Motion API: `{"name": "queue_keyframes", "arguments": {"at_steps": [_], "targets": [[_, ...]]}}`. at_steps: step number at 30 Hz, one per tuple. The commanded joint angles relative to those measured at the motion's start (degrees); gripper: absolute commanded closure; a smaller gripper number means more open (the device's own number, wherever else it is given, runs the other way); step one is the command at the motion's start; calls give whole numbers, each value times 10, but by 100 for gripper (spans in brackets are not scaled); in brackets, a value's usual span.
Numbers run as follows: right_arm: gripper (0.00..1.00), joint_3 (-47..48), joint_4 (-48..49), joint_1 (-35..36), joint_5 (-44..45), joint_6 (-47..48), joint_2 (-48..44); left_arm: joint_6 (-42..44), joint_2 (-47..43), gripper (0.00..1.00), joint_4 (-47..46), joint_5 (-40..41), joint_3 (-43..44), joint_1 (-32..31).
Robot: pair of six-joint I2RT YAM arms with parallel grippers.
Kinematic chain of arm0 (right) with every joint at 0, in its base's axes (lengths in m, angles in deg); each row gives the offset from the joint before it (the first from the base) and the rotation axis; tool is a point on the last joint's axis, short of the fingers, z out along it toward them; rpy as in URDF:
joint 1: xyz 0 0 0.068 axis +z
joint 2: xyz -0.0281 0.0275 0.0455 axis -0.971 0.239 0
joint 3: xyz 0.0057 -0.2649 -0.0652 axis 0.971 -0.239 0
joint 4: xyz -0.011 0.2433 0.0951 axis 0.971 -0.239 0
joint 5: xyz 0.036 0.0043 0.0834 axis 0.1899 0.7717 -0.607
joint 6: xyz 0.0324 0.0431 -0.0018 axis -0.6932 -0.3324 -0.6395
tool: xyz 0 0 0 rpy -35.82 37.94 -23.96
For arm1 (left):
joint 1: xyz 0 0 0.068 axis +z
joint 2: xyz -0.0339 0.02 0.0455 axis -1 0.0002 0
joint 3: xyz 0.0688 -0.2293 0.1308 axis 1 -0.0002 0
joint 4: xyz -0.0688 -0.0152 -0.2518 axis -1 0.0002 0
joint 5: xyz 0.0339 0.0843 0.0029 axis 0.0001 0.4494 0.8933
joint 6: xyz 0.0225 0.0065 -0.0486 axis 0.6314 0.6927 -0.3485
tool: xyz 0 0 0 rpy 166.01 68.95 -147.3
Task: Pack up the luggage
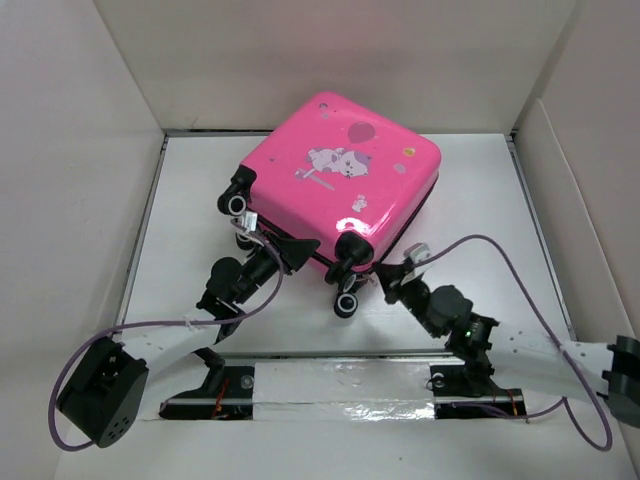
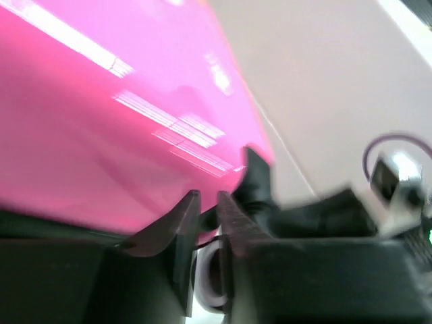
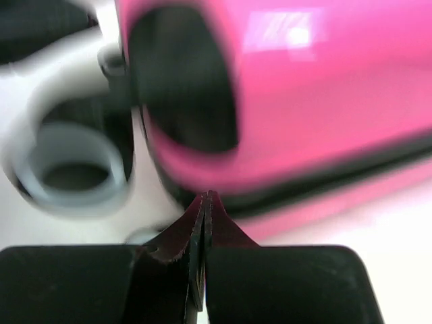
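Nearest the overhead camera, both arms reach forward from their bases, elbows low. The left gripper and right gripper sit at the wheeled near side of the luggage, which lies closed and flat on the table.

Left wrist view: fingers all but closed, with a thin slit and nothing seen in it, under the pink shell.

Right wrist view: fingers pressed tip to tip at the dark seam beside a wheel, holding nothing visible.

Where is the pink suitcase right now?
In the top view the luggage lies closed in the middle of the table, its wheels on the near side, with the left claw and right claw at that edge.
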Motion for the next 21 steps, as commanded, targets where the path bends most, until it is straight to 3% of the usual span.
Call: {"name": "queue_keyframes", "arguments": {"at_steps": [1,2,3,6,8,9,14,15,16,21], "targets": [[100,73,-14,-79,-68,-1,-82,31,0,85,-14,-84,36,-7],[100,70,-36,-100,-93,-12,-92,40,-10,74,-8,-96,37,-7],[100,63,-49,-117,-115,-22,-109,49,-14,46,18,-131,41,-7],[100,36,-58,-164,-158,-40,-125,86,-17,24,64,-207,57,-15],[100,28,-65,-185,-177,-47,-129,124,-12,16,89,-213,72,-52],[100,25,-67,-185,-187,-47,-132,140,-10,8,151,-187,85,-70],[98,4,-128,-179,-265,-44,-180,185,-33,1,233,-98,106,-145],[93,-5,-129,-174,-276,-41,-187,187,-36,1,241,-87,105,-145],[81,-14,-127,-166,-286,-40,-191,188,-38,1,247,-83,106,-145],[53,-48,-67,-166,-356,-27,-163,207,-5,1,269,-73,138,-145]]}}
